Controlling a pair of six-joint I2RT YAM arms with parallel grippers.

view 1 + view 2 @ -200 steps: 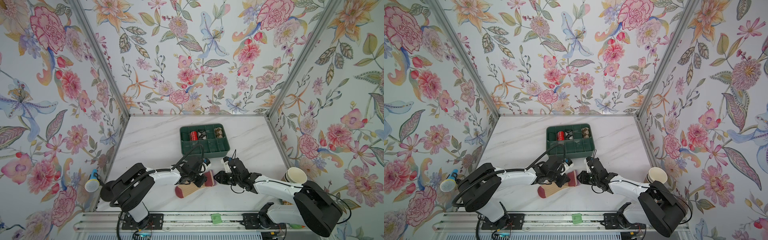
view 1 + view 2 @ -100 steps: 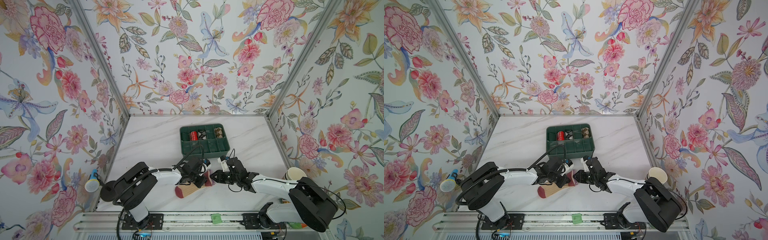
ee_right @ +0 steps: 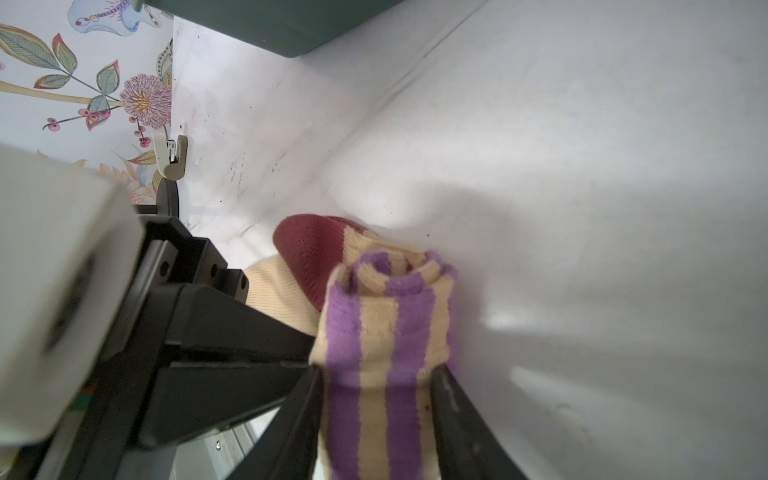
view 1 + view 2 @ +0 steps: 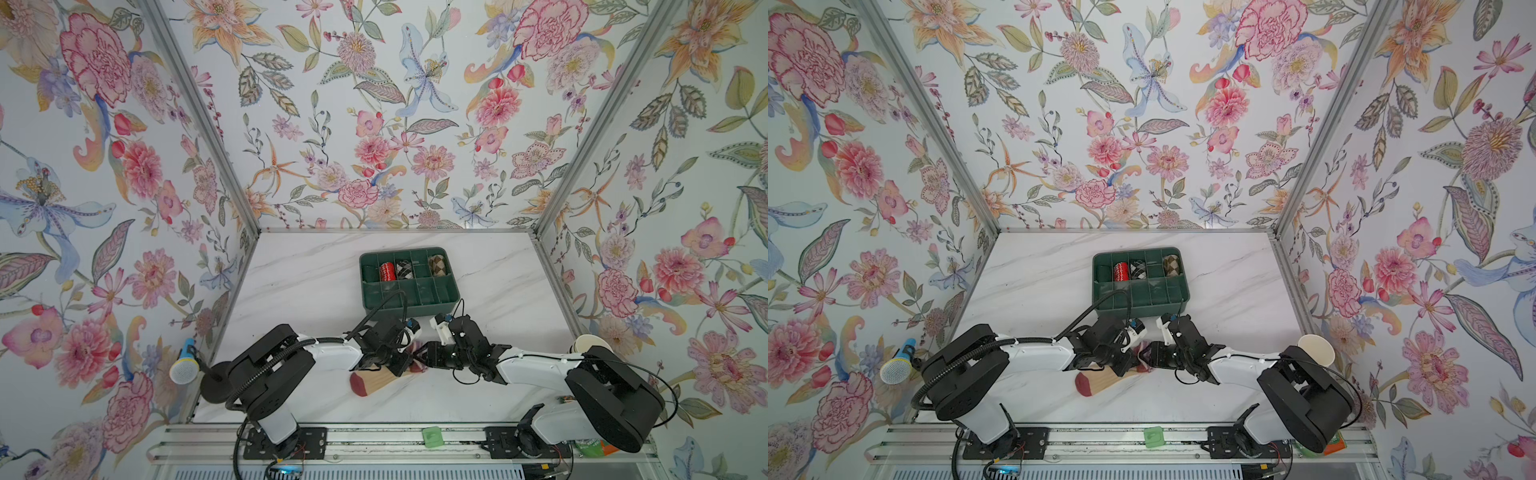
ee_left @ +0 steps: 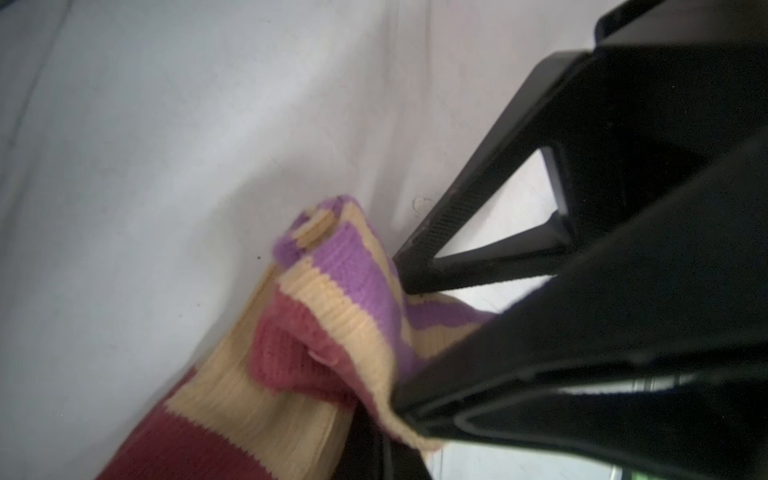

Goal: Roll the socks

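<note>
Right end effector advanced, straddling sock; left end effector adjacent; tray behind.

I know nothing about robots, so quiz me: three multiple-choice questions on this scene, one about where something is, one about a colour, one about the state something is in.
1. The green tray stands on the table:
A) farther back than the striped sock
B) at the front edge
C) against the left wall

2. The sock's rolled end is striped:
A) green and white
B) purple and cream
C) blue and black

3. The sock is:
A) lying fully flat
B) partly rolled
C) rolled up inside the tray

Answers:
1 A: both top views show the tray beyond the sock.
2 B: both wrist views show those stripes.
3 B: there is a roll at one end, while the dark red toe lies flat.
</note>
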